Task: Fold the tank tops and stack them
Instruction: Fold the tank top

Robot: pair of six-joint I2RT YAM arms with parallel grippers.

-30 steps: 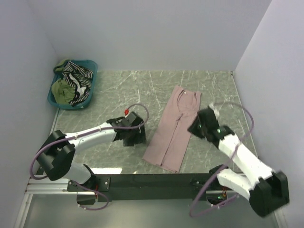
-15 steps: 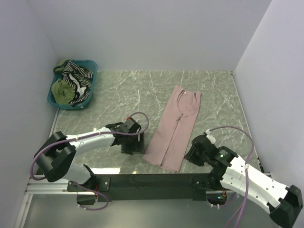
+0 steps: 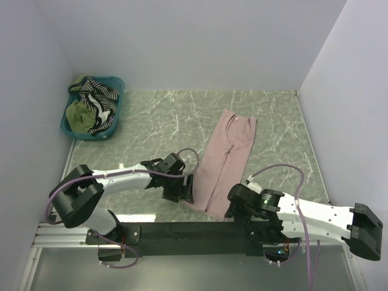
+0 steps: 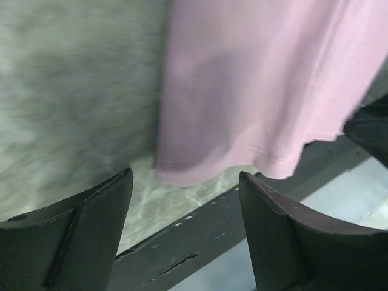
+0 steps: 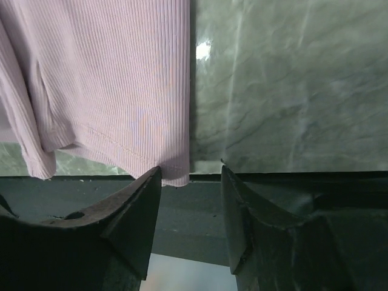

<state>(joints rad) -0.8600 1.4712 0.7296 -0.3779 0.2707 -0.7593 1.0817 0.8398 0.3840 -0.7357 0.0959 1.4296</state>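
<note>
1. The basket (image 3: pixel 119 100) sits at the worktop's (image 3: pixel 157 115) 10 o'clock corner. It holds the striped top (image 3: pixel 100 91) and the green top (image 3: pixel 79 114), both yet to be folded.
2. The left pincer (image 3: pixel 182 189) (image 4: pixel 185 176) has slid from beside the pink top (image 3: pixel 224 160) (image 4: pixel 254 91) (image 5: pixel 109 73) to the hem's 7 o'clock corner. Its jaws are spread wide and hold nothing.
3. The pink top lies flat right of centre, straps toward 1 o'clock, and has not shifted.
4. The right pincer (image 3: pixel 233 203) (image 5: pixel 191 170) has come down from 1 o'clock to the hem's 5 o'clock corner. Its jaws are parted astride that corner, possibly touching the cloth; the wrist view can't settle it.
5. Both hem corners look ready to be seized for a fold toward the straps.
</note>
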